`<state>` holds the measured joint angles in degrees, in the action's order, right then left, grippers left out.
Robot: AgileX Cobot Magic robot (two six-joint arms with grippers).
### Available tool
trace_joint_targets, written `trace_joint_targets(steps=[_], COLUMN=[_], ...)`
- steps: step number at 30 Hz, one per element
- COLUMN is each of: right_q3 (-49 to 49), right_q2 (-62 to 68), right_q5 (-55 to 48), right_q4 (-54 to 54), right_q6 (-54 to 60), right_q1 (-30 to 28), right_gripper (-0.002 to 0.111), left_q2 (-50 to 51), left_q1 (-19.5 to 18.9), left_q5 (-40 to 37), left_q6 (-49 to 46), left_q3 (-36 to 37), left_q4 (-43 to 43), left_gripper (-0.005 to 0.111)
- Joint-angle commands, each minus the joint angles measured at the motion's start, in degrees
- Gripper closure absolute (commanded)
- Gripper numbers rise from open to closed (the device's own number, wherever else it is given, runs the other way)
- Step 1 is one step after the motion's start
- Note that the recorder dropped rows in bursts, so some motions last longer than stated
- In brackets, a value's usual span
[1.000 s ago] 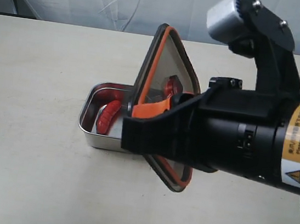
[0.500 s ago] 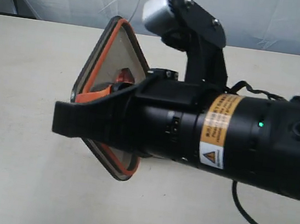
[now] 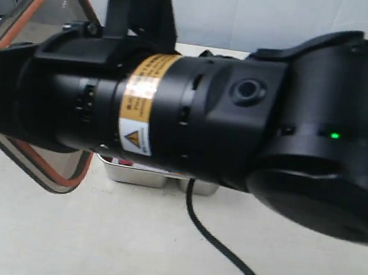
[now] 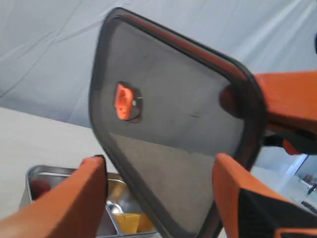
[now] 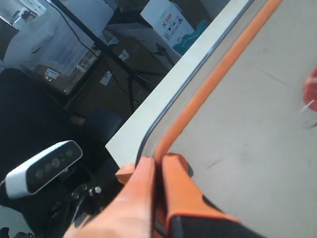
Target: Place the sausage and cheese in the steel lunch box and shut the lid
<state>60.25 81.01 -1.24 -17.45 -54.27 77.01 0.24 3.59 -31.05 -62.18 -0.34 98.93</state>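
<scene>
My right gripper (image 5: 159, 161) is shut on the edge of the lid (image 4: 173, 129), pinching the rim with its orange seal ring (image 5: 208, 89). The dark translucent lid hangs tilted in the air, its orange valve (image 4: 124, 101) facing the left wrist view. My left gripper (image 4: 159, 159) is open, and the lid's lower corner shows between its orange fingers (image 4: 64, 198). Below lies the steel lunch box (image 4: 34, 173), with the cheese (image 4: 131, 223) in one compartment and a blurred red bit of the sausage (image 4: 42, 187) in the other. In the exterior view the right arm (image 3: 174, 109) hides nearly all of the box (image 3: 159, 175).
The box rests on a pale tabletop (image 3: 122, 245) in front of a white cloth backdrop (image 4: 49, 49). A black cable (image 3: 223, 251) trails from the right arm across the table. Beyond the table's edge stand boxes and a camera (image 5: 44, 166).
The right arm has swung left across the exterior view with the lid, lifting it higher. It now covers the lunch box, which was already partly hidden a second ago.
</scene>
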Motion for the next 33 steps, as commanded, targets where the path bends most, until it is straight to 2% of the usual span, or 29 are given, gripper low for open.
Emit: trace_joint_targets(steps=[1,11,21,24,30,33], right_q3=[2.91,5.29,6.40,6.89,6.89,6.89], right_q2=[2.95,4.50,8.12,8.88,6.98,4.82], right_q5=[2.76,4.91,8.98,9.22,6.71,0.89], right_q4=[-0.12,-1.53,0.19,0.19,-1.76,-2.05], right_q6=[0.35,0.48,0.36,0.36,0.36,0.72], right_q1=[0.92,1.40,4.38,5.46,6.05,6.05], right_gripper=[0.109,0.109,0.109,0.109,0.109,0.109], left_q2=[-0.24,-0.24,-0.24,-0.24,-0.24,-0.24], left_q1=[0.61,0.61,0.61,0.61,0.61,0.61], left_q5=[-1.56,-3.71,-0.41,1.21,4.92,7.52], left_q6=[-9.37,-9.98,-9.98,-9.98,-10.15,-12.46], left_q3=[-1.57,-2.02,-2.02,-2.02,-2.02,-2.02], left_q4=[1.02,-0.18,0.84,0.87,0.41,0.30], left_gripper=[0.046,0.046,0.049,0.059,0.106,0.106])
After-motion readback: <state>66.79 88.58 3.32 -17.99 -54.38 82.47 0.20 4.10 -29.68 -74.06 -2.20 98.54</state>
